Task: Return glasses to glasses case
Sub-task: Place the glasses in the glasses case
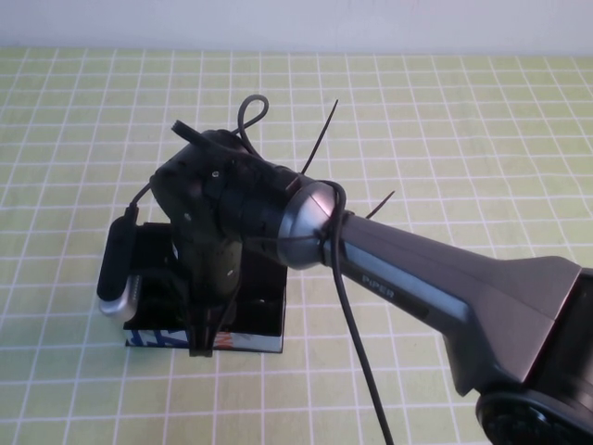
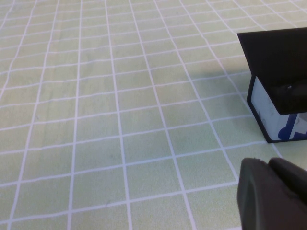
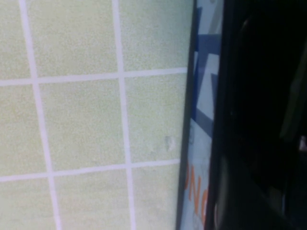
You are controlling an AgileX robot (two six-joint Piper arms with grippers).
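Note:
The glasses case [image 1: 258, 313] is a flat black box left of the table's middle, with its printed blue, white and orange front edge [image 1: 246, 343] facing me. My right gripper [image 1: 200, 336] points straight down at the middle of the case's front edge, and its wrist hides most of the box. The right wrist view shows the printed edge [image 3: 199, 120] close up beside a dark mass. The glasses cannot be made out in any view. My left gripper [image 2: 276, 191] is shut and empty, low over the cloth, a short way from the case's end [image 2: 268, 115].
A green cloth with a white grid [image 1: 445, 130] covers the table. The right arm [image 1: 435, 287] reaches in from the lower right, with a black cable [image 1: 357, 343] hanging from it and cable-tie ends sticking up.

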